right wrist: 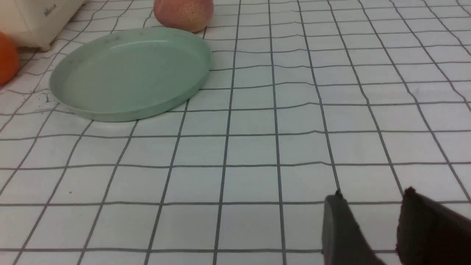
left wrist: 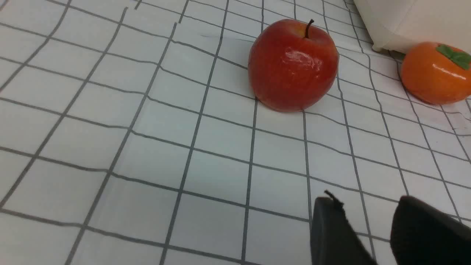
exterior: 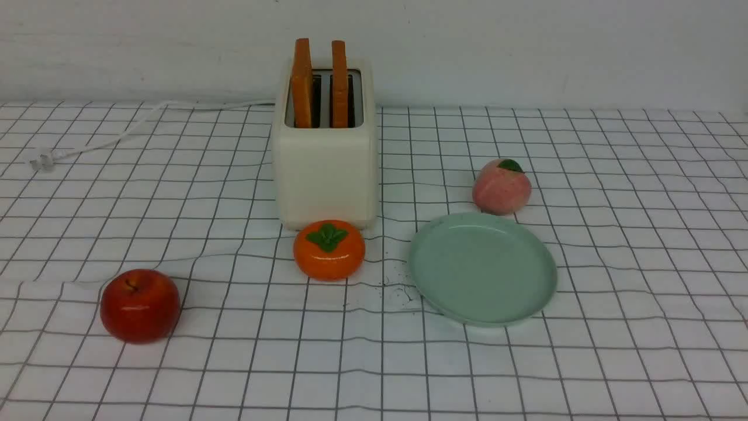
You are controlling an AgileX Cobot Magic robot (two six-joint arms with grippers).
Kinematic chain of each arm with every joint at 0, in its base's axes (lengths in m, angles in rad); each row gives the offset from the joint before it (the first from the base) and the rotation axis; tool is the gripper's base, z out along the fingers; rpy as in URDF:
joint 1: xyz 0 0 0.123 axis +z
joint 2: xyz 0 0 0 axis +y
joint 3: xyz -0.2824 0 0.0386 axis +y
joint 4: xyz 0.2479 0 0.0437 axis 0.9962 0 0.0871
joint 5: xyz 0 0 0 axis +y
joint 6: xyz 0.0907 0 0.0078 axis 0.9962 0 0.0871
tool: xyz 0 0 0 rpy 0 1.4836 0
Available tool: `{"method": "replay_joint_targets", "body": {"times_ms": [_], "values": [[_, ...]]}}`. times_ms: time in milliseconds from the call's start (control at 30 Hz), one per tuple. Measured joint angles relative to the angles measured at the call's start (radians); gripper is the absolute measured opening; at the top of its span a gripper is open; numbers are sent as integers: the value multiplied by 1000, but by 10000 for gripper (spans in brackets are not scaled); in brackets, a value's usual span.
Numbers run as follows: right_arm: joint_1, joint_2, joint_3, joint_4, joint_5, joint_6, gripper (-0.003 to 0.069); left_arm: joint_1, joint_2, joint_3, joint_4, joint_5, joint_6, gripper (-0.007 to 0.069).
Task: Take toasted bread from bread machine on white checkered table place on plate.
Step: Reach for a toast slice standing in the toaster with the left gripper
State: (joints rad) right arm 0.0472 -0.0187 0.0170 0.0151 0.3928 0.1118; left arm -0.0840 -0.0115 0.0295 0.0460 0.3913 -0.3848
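Meeting pale wall, white checkered table

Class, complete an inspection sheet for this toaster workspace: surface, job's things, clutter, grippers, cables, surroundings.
Surface: wrinkled white checkered cloth table; a few dark specks.
Job's things: orange-crusted left toast slice and right toast slice upright in boxy cream-white toaster; round mint-green plate empty.
Clutter: glossy red apple front left; orange persimmon before the toaster; pink peach behind the plate.
Grippers: left gripper open, empty; right gripper open, empty.
Cables: white power cord trails left from the toaster, plug loose on the cloth.
Surroundings: plain white wall behind.
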Motion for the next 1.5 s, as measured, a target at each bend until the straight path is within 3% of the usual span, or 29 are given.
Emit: {"method": "replay_joint_targets", "body": {"times_ms": [1500], "values": [[0,0,0,0,0,0,241,0,0,0,-7,-20,0,239]]}}
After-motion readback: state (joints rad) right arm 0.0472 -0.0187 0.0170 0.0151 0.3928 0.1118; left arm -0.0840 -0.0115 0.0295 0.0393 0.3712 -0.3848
